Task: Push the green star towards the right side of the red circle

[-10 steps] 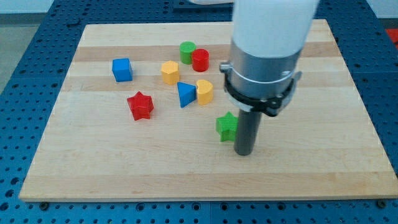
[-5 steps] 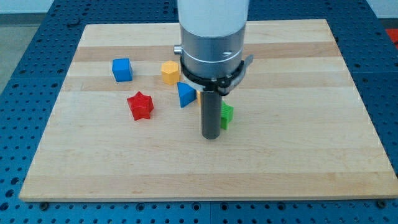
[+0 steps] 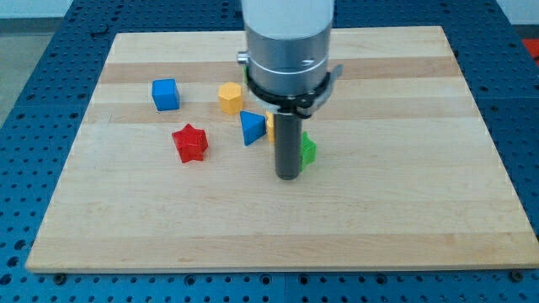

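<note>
The wooden board (image 3: 438, 168) fills most of the view, a pale plank top lying on a blue perforated table (image 3: 25, 76) that shows round its edges. Over the board's middle hangs the arm (image 3: 286, 38), a white housing above a grey metal collar with a black clamp, which blocks whatever lies behind it near the view's top (the red circle cannot be seen from here, so I cannot say where it sits).

From the collar a straight dark rod comes down, and my tip (image 3: 289, 178) rests on the board just below the centre. There is no pincer on this arm, only the rod, so nothing is released, clenched or grasped.

The green star (image 3: 308, 151) is just to the view's right of the rod, touching it or very nearly so, with most of its left part hidden behind the rod; only a small green edge shows.

To the view's left of the rod sits the blue triangle (image 3: 251, 128), and a sliver of a yellow block (image 3: 269, 126) (shape unclear) peeks out between the triangle and the rod. Above the triangle is the yellow hexagon (image 3: 230, 98). Further left are the red star (image 3: 190, 143) and, up and left of it, the blue cube (image 3: 165, 93), each well apart from my tip.
</note>
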`<state>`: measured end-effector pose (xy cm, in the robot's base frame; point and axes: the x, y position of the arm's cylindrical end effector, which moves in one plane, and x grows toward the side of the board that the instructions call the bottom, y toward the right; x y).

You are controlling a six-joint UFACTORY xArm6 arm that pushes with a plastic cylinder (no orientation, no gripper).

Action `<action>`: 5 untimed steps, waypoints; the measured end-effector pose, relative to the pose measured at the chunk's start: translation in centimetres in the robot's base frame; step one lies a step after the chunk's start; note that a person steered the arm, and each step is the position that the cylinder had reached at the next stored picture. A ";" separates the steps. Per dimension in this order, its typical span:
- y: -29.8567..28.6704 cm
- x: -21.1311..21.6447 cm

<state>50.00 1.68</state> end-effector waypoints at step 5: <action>0.6 -4.3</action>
<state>45.65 2.29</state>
